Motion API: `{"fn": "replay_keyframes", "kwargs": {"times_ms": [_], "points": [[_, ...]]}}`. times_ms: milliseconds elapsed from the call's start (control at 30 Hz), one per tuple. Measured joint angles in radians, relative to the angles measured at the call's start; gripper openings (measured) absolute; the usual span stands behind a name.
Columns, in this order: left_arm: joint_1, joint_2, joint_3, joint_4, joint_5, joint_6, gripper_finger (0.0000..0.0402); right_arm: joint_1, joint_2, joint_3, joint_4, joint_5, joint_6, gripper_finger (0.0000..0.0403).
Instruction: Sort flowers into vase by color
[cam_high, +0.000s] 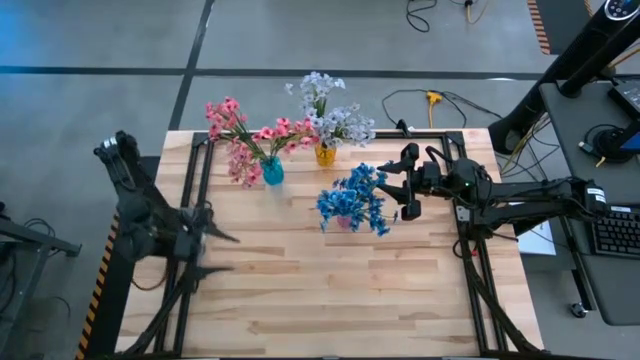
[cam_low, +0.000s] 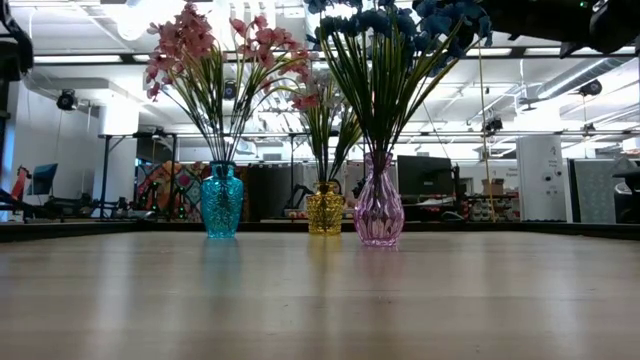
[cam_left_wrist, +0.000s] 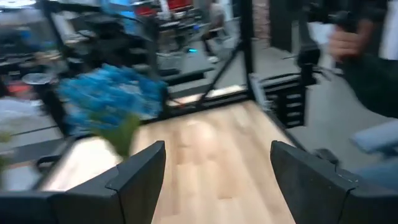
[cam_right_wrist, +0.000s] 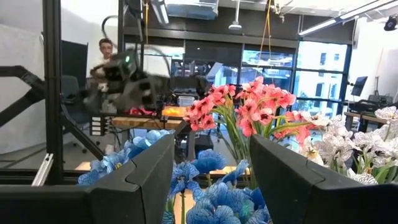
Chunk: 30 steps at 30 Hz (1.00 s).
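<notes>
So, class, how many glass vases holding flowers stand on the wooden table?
3: the teal glass vase on the left, the amber glass vase in the middle, farthest back, the pink glass vase on the right.

I counted three vases on the table: one teal (cam_low: 222, 201), one yellow (cam_low: 324, 209), one pink (cam_low: 379, 206). Three bunches stood in them: pink flowers (cam_high: 245, 135), white flowers (cam_high: 330, 108), blue flowers (cam_high: 355, 198). Two arms showed.

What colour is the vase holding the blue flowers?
Pink-purple glass vase, clearest in the low view.
</notes>
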Motion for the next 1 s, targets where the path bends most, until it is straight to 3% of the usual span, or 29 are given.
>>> {"fn": "replay_keyframes", "kwargs": {"times_ms": [167, 267, 400, 500, 667, 767, 1000], "points": [[0.0, 0.026, -0.186, 0.186, 0.13, -0.055, 0.0271, 0.0, 0.0, 0.0, 0.0, 0.0, 0.011, 0.0203], [0.013, 0.049, -0.31, 0.314, 0.115, -0.097, 0.0271, 0.0, 0.0, 0.0, 0.0, 0.0, 0.015, 0.0203], [0.092, 0.067, -0.431, 0.638, 0.112, 0.003, 0.0268, 0.0, 0.0, 0.001, 0.013, 0.0, 0.027, 0.0203], [0.19, 0.073, -0.479, 0.767, 0.165, 0.061, 0.0257, 0.0, 0.0, 0.006, 0.024, -0.002, 0.035, 0.0203], [0.368, 0.074, -0.479, 0.728, 0.283, 0.091, 0.0226, 0.003, 0.0, 0.008, 0.023, -0.004, 0.048, 0.0203], [0.41, 0.046, -0.436, 0.644, 0.344, 0.175, 0.0206, 0.003, -0.007, 0.002, 0.021, -0.034, 0.032, 0.0203], [0.409, -0.093, -0.259, 0.185, 0.31, 0.23, 0.0157, 0.002, -0.101, -0.051, 0.023, -0.057, 0.014, 0.0203]]}}
